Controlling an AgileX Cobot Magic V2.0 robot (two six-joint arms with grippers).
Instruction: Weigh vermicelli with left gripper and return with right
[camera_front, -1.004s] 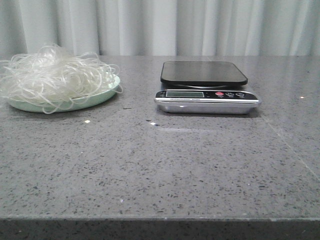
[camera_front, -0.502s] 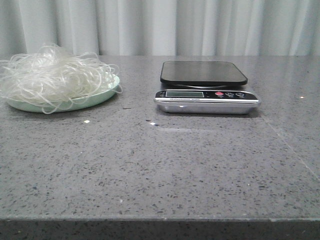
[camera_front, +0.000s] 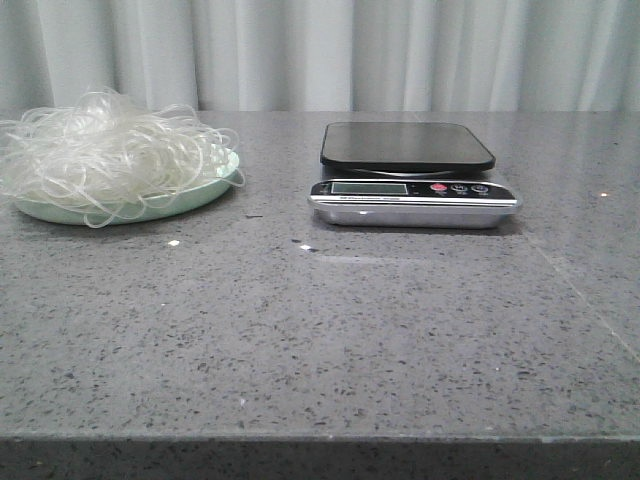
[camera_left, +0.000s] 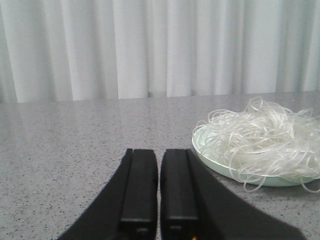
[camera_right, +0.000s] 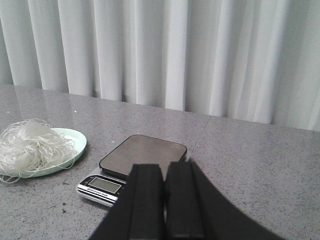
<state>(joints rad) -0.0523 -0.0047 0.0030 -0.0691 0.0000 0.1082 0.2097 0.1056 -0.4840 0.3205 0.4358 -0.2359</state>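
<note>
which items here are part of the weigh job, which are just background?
Job:
- vermicelli
- mint plate under it
- scale, platform bare
- left end effector, shut
- right end effector, shut

Background:
- grey table
- white curtain

The left gripper (camera_left: 157, 192) has two thick matte black fingers (camera_left: 139, 187), flat-topped and square-edged. The right gripper (camera_right: 163, 200) looks the same; any markings are too dark to tell.
</note>
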